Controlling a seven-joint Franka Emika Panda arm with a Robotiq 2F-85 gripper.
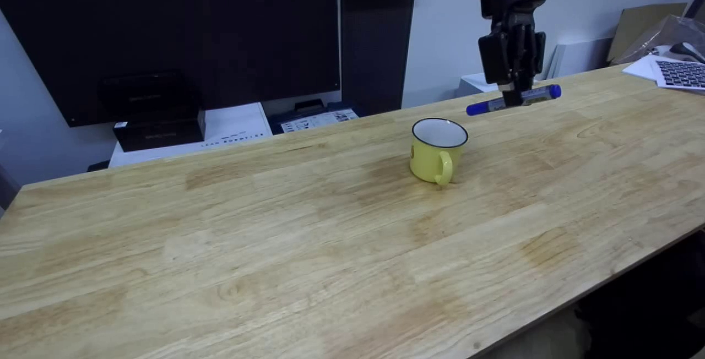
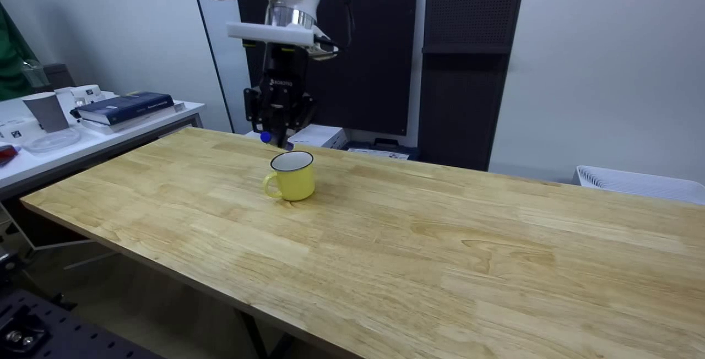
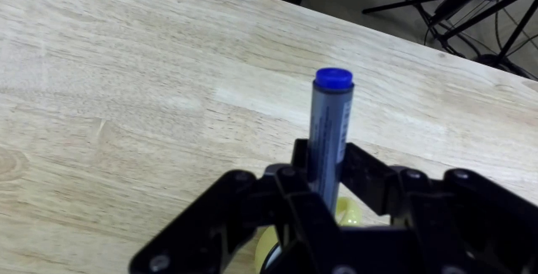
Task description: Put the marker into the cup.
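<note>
Carrying step, as judged: marker point(image 1: 537, 95) held, cup point(image 1: 428, 156) ahead.
In an exterior view, the marker is pinched mid-length, far from upright, between the jaws of the gripper point(image 1: 513, 96), above the table point(image 1: 248, 271), apart from the cup; in an exterior view, its blue end point(image 2: 266, 137) is seen higher than the cup; in the wrist view, the cup is mostly hidden; centring, tipping upright and release seem called for.

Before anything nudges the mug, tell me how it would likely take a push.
Standing upright and squat, the mug would probably slide before tipping. Its glossy surface may make it somewhat slippery. Since the handle juts out to one side, pushing there could swivel it.
</note>
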